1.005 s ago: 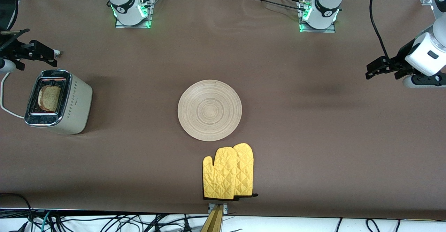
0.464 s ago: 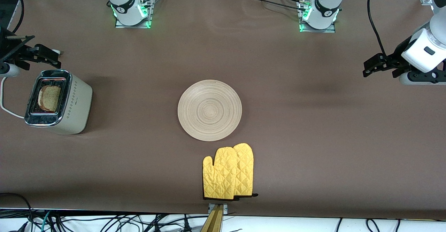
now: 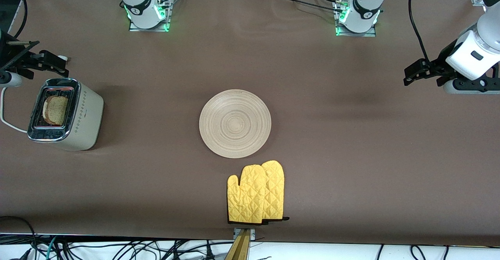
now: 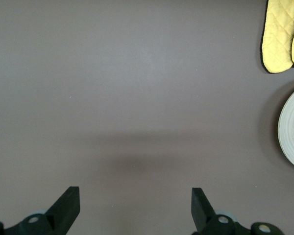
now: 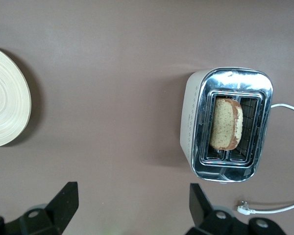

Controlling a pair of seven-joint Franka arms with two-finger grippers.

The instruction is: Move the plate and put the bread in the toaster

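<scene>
The bread (image 3: 55, 110) — a light brown, speckled slice with a darker crust — stands in one slot of the toaster (image 3: 66, 114), a cream box with a shiny chrome top and a white cord (image 3: 7, 120), at the right arm's end of the desk (image 3: 351, 154). The plate (image 3: 235, 123), pale wood with ring grooves, lies mid-desk, bare. Yellow oven mitts (image 3: 256, 193) lie just beside it, nearer the front camera. The right pincer (image 3: 47, 63) hangs open above the desk beside the toaster; the left pincer (image 3: 417, 72) — also open, gripping nothing — hangs over its own end.
</scene>
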